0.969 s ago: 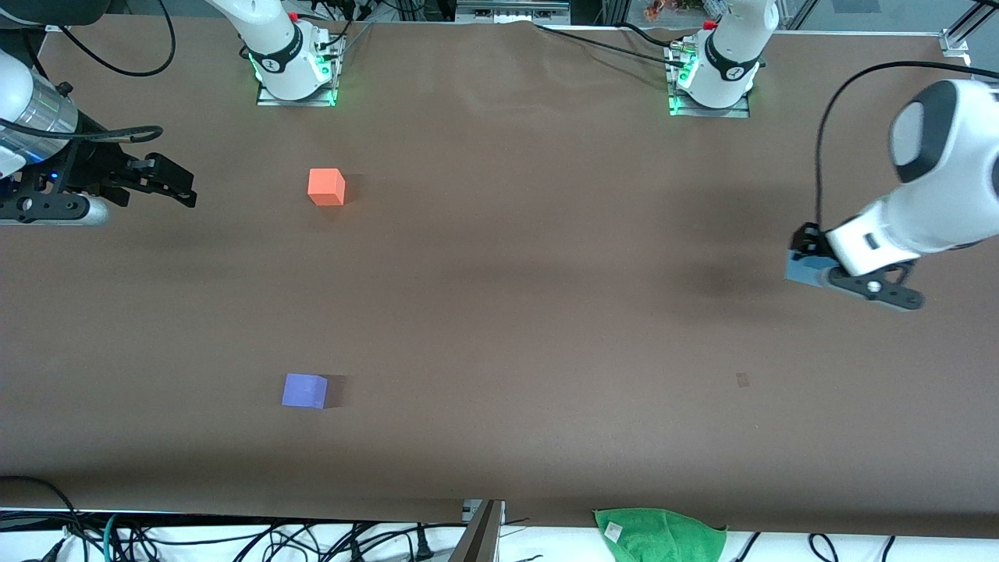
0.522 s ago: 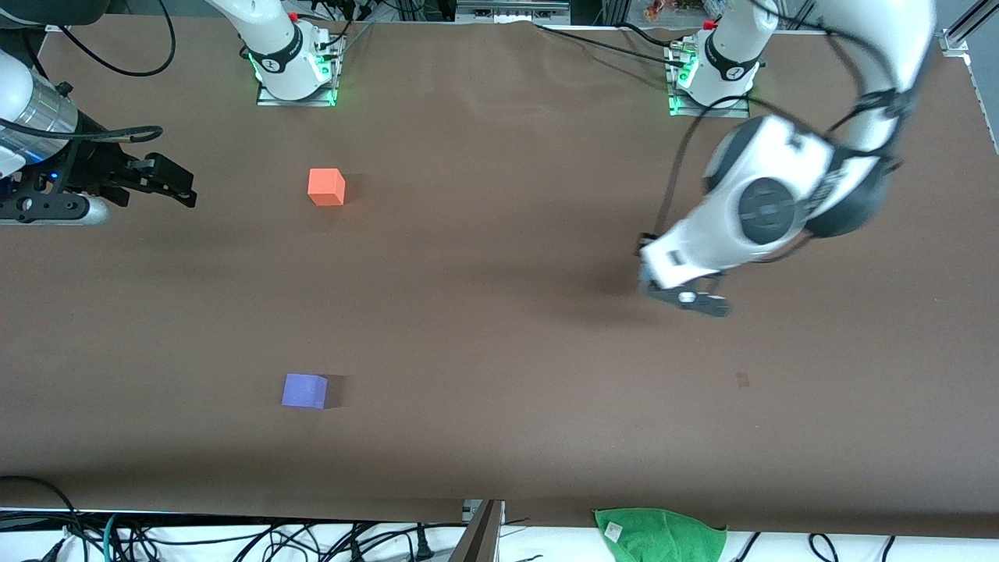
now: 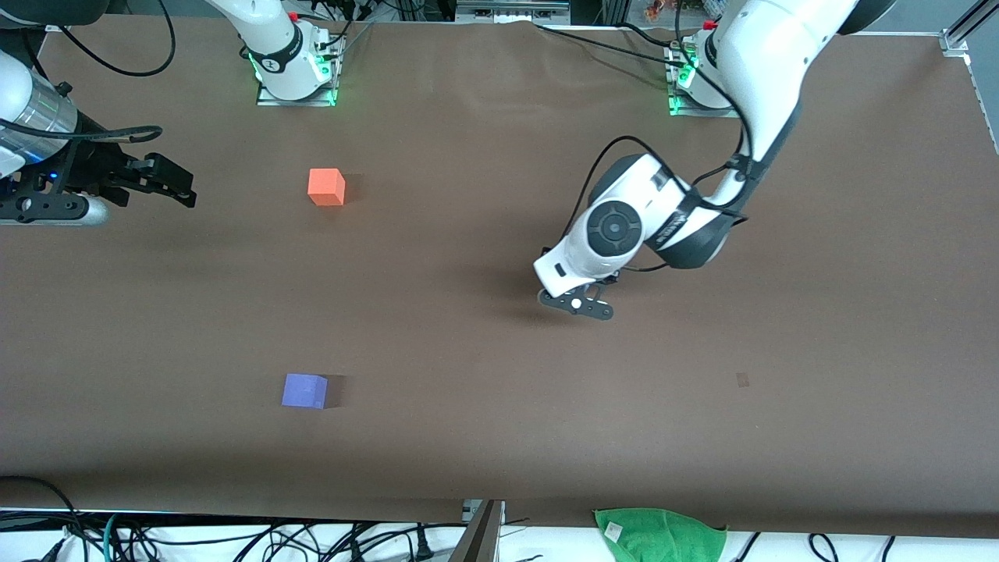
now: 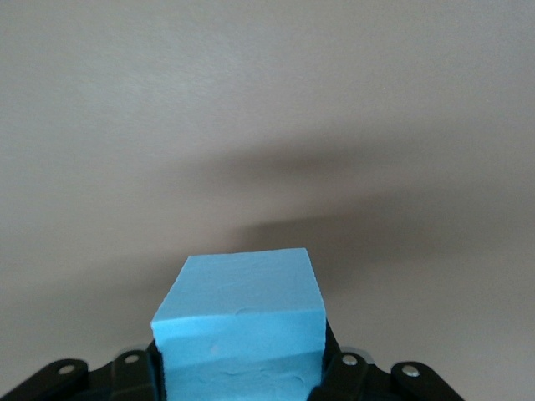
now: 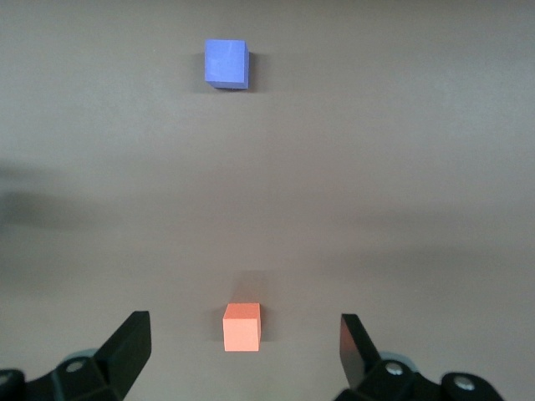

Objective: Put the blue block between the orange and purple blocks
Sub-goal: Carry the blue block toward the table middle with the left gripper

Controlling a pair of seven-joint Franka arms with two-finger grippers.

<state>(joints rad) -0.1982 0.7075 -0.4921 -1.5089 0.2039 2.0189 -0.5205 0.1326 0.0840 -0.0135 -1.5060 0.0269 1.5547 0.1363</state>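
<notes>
The orange block (image 3: 326,187) sits toward the right arm's end of the table, and also shows in the right wrist view (image 5: 242,327). The purple block (image 3: 304,390) lies nearer the front camera than the orange one, with bare table between them; it shows in the right wrist view too (image 5: 226,63). My left gripper (image 3: 576,303) hangs low over the middle of the table, well apart from both. In the left wrist view it (image 4: 241,368) is shut on the blue block (image 4: 238,288), which the wrist hides in the front view. My right gripper (image 3: 178,187) (image 5: 243,330) waits open and empty high above its own end of the table.
A green cloth (image 3: 662,535) lies at the table's front edge. A small dark mark (image 3: 742,380) is on the brown table (image 3: 499,437) toward the left arm's end. Cables hang along the front edge.
My left arm has swung from its end of the table toward the middle, carrying the blue block. The right arm and the orange and purple blocks have not moved.
</notes>
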